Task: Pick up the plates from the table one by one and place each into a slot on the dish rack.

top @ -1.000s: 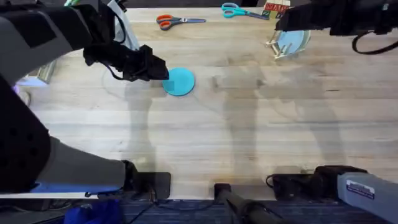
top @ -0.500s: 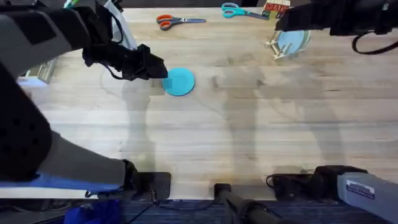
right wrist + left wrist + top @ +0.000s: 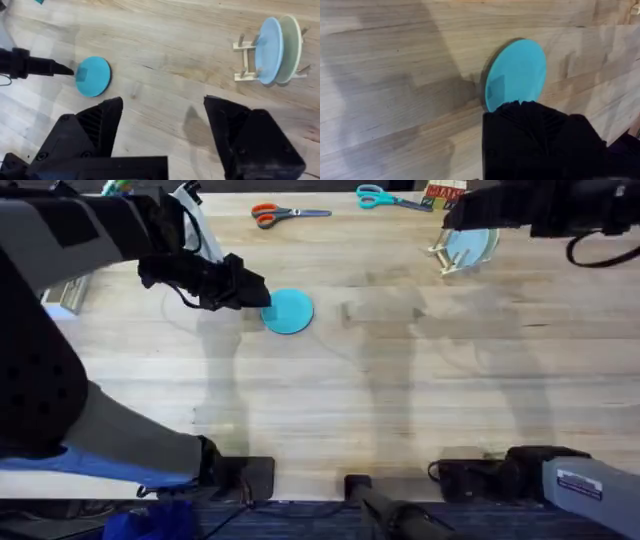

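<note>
A teal plate [image 3: 290, 312] lies flat on the wooden table [image 3: 400, 380], left of centre. My left gripper [image 3: 256, 292] is at the plate's left rim and touches it. In the left wrist view the teal plate [image 3: 517, 70] lies just beyond the black gripper body. In the right wrist view, the left gripper's tip [image 3: 62, 69] meets the teal plate [image 3: 93, 76]. A pale blue plate [image 3: 470, 244] stands upright in the dish rack [image 3: 443, 258] at the far right. My right gripper [image 3: 162, 102] is open and empty, hovering high near the dish rack [image 3: 245, 62].
A cream plate [image 3: 291, 47] stands in the rack behind the pale blue plate [image 3: 267, 50]. Orange-handled scissors [image 3: 278, 214] and teal-handled scissors [image 3: 385, 197] lie along the far edge. A red box [image 3: 443, 194] sits behind the rack.
</note>
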You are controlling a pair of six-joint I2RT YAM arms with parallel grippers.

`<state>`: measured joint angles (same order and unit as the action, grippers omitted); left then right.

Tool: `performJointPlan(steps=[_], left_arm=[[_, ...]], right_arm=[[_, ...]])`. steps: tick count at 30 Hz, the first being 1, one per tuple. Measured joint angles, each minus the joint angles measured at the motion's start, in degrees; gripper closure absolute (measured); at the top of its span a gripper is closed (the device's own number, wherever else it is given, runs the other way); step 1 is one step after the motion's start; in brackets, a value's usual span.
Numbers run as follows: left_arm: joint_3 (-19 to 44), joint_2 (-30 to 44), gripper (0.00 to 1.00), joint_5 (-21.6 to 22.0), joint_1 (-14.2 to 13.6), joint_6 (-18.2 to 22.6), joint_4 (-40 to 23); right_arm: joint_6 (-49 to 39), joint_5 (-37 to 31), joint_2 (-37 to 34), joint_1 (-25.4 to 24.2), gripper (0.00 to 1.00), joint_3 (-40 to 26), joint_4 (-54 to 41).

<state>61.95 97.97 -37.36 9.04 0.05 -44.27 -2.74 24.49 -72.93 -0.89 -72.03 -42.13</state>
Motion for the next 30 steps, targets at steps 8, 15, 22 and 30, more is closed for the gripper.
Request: performJointPlan(steps=[8,15,22,30], left_arm=[[0.00,1.69,0.960,-0.25,0.00,0.00,1.25],[0.02,7.68,0.960,-1.86,0.25,-0.02,4.34],[1.45,12.32,0.960,-9.08,1.63,-0.02,5.85],[2.74,18.04,0.959,-18.67,2.27,-0.05,7.12]], right_arm=[[-0.02,0.00,0.01,0.00,0.038,0.00,0.00],[0.06,0.00,0.01,0.00,0.039,0.00,0.00],[0.90,0.00,0.00,0.00,0.038,0.00,0.00],[1.05,0.00,0.00,0.02,0.038,0.00,0.00]])
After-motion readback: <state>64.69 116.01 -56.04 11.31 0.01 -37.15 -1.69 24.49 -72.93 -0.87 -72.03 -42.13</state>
